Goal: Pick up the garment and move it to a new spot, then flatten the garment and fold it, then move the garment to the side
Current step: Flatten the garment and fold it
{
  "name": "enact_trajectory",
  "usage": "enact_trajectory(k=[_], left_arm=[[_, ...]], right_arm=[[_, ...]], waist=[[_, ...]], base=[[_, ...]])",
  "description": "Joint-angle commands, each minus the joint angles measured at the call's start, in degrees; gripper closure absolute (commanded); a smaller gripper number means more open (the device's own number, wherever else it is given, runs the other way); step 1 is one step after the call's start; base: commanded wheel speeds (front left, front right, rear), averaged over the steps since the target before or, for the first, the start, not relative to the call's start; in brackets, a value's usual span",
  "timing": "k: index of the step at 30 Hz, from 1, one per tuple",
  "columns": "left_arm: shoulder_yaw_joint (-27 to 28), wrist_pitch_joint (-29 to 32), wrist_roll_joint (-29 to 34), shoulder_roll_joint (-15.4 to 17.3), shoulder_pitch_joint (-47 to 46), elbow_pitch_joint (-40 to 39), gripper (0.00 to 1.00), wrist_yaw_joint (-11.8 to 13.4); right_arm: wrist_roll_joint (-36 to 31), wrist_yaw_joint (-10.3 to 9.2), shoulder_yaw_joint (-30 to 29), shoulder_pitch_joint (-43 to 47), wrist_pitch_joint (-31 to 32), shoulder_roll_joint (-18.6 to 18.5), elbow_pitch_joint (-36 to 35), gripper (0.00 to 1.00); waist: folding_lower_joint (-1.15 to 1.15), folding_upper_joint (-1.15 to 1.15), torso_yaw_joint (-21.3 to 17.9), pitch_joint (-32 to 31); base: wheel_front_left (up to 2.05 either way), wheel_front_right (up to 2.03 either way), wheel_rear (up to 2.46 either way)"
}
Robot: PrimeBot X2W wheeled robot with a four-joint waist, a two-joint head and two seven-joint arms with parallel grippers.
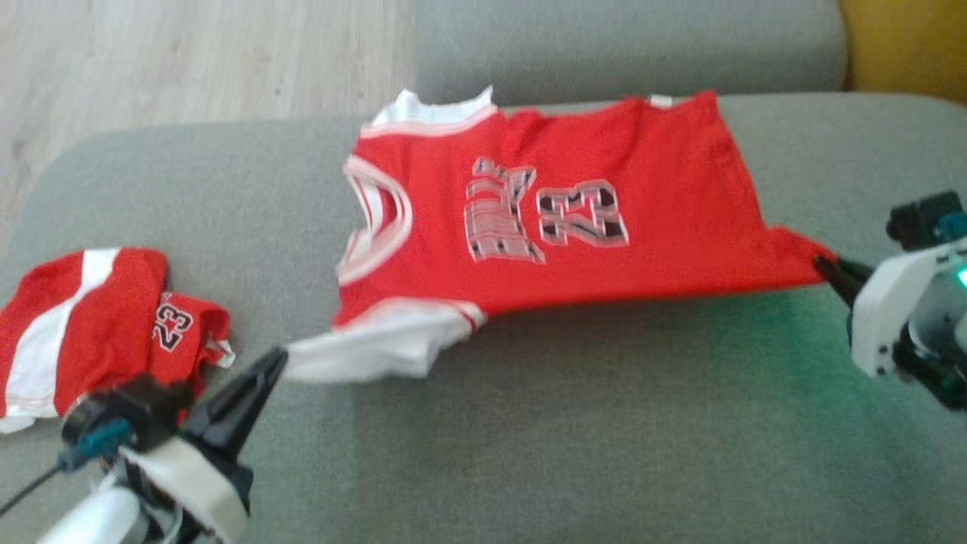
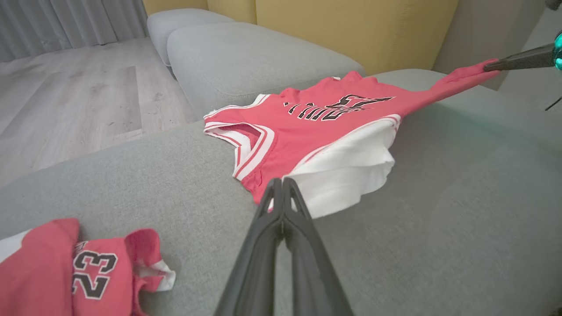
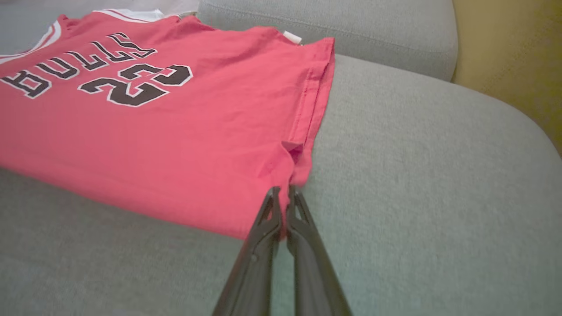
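- Left gripper (image 1: 278, 357): lower left of the head view; two long dark fingers pressed together, pointing up and to the right, tips pinching a white edge of the jersey (image 1: 589, 174).
- Left wrist housing (image 1: 193, 483): white, angled; pale left forearm (image 1: 91, 521) below it at the bottom edge.
- Right gripper (image 1: 825, 266): right side of the head view; fingers closed, pointing left, clamped on a red corner of the jersey.
- Right wrist housing (image 1: 895, 302): white, with a green light at its outer edge.
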Motion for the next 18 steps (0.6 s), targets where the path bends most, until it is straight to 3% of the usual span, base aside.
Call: enact_trajectory(k=[1,10,18], left_arm=[[2.8,0.3,-0.8,3.4,-1.3,-2.1,1.00,0.6],[4.0,3.0,-3.6,7.4,3.6,-10.6,1.00,3.7],[4.5,4.3,-2.5,6.5,-1.0,-11.2,1.00,4.4]], right_arm=[[1.0,0.37,0.2,1.2,0.7,-3.1,-1.2,1.00],[6.5,0.37,2.1,5.0,7.2,-9.4,-8.7,1.00],[5.0,0.37,0.4,2.2,9.2,-8.9,-9.9,1.00]], waist=[[0.01,0.00,-0.3,-1.4],[0.01,0.00,-1.0,-3.2],[0.01,0.00,-1.7,-0.8]], base=[[0.00,0.00,0.00],[0.00,0.00,0.00],[0.00,0.00,0.00]])
